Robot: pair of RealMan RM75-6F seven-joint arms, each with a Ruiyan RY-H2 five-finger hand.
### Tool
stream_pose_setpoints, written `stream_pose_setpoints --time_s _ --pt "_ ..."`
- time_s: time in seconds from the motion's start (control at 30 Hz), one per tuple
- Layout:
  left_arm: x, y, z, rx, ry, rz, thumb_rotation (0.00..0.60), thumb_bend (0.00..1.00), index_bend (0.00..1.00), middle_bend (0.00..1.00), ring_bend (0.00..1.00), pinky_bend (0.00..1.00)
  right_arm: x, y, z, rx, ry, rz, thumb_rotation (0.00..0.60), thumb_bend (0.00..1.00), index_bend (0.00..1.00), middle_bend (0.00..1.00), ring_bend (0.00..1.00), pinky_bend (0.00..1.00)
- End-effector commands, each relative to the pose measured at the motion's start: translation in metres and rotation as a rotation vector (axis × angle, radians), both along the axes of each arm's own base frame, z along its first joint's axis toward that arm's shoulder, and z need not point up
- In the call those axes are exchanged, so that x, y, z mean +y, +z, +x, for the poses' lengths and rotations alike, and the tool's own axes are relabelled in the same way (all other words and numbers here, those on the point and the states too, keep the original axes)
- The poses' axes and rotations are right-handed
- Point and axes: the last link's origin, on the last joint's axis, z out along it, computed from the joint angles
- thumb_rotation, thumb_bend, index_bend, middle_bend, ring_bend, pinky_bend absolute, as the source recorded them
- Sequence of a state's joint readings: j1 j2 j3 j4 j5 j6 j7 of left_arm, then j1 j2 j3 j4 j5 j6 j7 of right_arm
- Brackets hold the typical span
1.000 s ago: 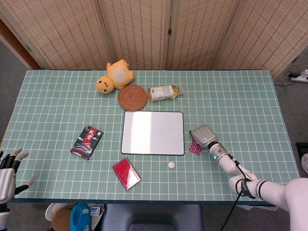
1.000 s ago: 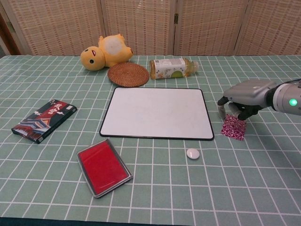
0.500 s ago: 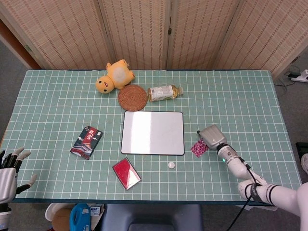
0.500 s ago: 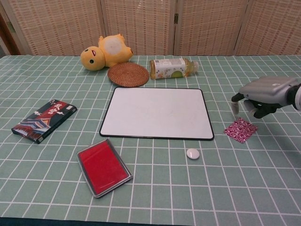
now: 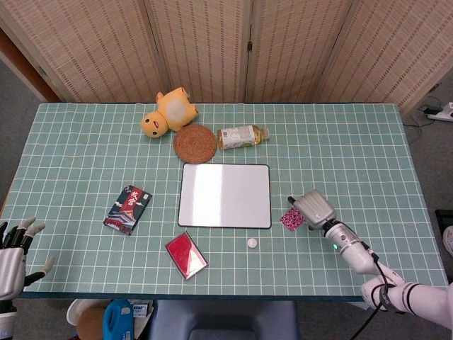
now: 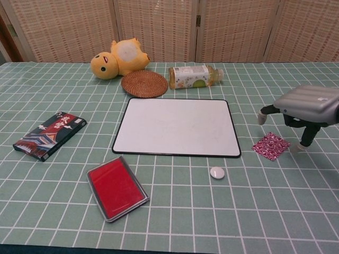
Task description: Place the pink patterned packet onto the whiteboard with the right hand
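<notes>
The right robot hand (image 6: 310,106) is released, fingers spread, over the pink packet (image 6: 271,145) lying on the bench (image 6: 53,90) beside the whiteboard (image 6: 177,127).

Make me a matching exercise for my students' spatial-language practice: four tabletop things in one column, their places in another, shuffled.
Things:
1. pink packet
2. bottle
3. red case
4. white button

Places:
A. lying beyond the whiteboard's far edge
B. right of the whiteboard, under the right hand
C. near the whiteboard's front-left corner
D. just in front of the whiteboard's front edge

Pairs: 1-B, 2-A, 3-C, 4-D
</notes>
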State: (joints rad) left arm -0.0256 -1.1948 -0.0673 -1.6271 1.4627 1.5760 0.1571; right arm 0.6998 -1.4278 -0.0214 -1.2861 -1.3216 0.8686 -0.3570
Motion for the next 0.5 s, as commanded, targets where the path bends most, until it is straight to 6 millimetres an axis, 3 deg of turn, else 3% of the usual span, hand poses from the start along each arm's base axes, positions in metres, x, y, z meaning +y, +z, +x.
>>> stream_pose_setpoints --time_s 0.03,0.5 --pt "0.000 0.000 -0.001 0.003 0.002 0.001 0.600 0.22 0.23 0.16 0.17 0.02 -0.002 -0.004 -0.001 0.008 -0.003 0.003 0.600 0.05 0.26 0.96 1.00 1.00" --pt "-0.002 0.000 -0.003 0.004 0.013 0.003 0.600 0.22 0.23 0.16 0.17 0.02 -0.006 -0.016 0.000 0.045 -0.018 0.038 0.600 0.09 0.28 0.96 1.00 1.00"
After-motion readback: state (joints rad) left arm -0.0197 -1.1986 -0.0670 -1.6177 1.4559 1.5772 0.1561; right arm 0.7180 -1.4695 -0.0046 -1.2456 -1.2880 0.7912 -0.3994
